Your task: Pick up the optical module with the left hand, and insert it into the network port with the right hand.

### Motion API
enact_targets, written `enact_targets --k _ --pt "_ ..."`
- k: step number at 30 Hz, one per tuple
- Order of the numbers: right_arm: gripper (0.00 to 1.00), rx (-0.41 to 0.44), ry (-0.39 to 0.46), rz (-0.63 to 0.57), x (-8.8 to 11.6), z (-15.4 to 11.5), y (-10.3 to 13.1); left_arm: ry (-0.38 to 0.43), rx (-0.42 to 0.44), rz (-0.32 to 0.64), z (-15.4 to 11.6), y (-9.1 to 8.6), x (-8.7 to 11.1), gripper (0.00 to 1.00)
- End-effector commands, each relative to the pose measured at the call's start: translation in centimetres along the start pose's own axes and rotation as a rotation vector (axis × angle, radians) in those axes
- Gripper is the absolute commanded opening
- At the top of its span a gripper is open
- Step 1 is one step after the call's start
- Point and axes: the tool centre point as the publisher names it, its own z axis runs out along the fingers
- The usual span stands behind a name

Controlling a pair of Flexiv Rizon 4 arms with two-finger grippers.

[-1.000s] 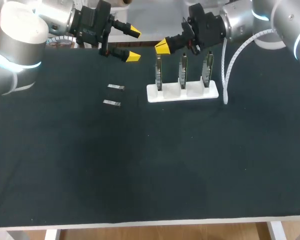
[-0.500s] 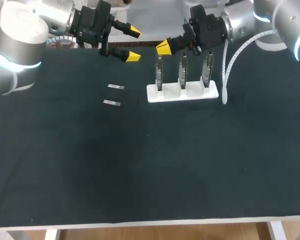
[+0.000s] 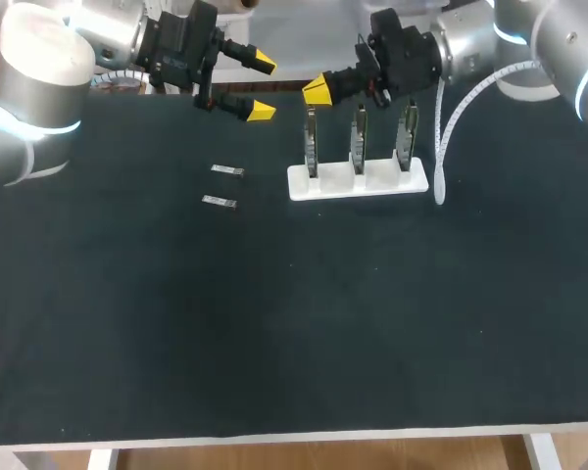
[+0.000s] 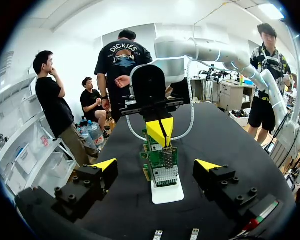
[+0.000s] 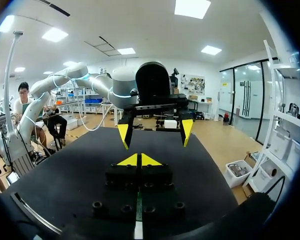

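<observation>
Both tools aloft, optical modules lying free.
Left tool [image 3: 262, 88] spread; right tool [image 3: 319, 91] pressed together, above the white holder [image 3: 358, 183] of three upright port boards [image 3: 358, 137]. Two optical modules [image 3: 227, 171] lie on the dark surface [image 3: 294, 313] beside the holder.

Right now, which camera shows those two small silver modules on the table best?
The head view: both optical modules lie whole on the table, clear of the arms. The left wrist view catches only their ends, cut off, under its own fingers. The right wrist view shows neither.
</observation>
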Motion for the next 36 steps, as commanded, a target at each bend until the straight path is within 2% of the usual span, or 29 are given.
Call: enact_targets --k 1,6,13,22,29,36 --pt "0.0 -0.061 -0.003 -0.014 -0.6 -0.1 -1.0 0.001 0.003 0.002 0.0 0.1 0.0 1.0" --pt "0.0 -0.055 -0.002 -0.045 -1.8 -0.4 -1.2 0.001 0.003 0.002 0.0 0.1 0.0 1.0" --pt "0.0 -0.05 0.004 -0.056 -2.2 -0.7 -0.9 0.001 0.003 0.002 0.0 0.1 0.0 1.0" --pt "0.0 -0.03 0.037 -0.126 -4.5 -1.5 -0.4 0.001 0.003 0.002 0.0 0.1 0.0 1.0" --pt "0.0 -0.013 0.059 -0.114 -4.1 -2.0 0.4 0.001 0.003 0.002 0.0 0.1 0.0 1.0" --pt "0.0 0.029 0.081 -0.102 -3.8 -3.6 1.1 0.001 0.003 0.002 0.0 0.1 0.0 1.0"
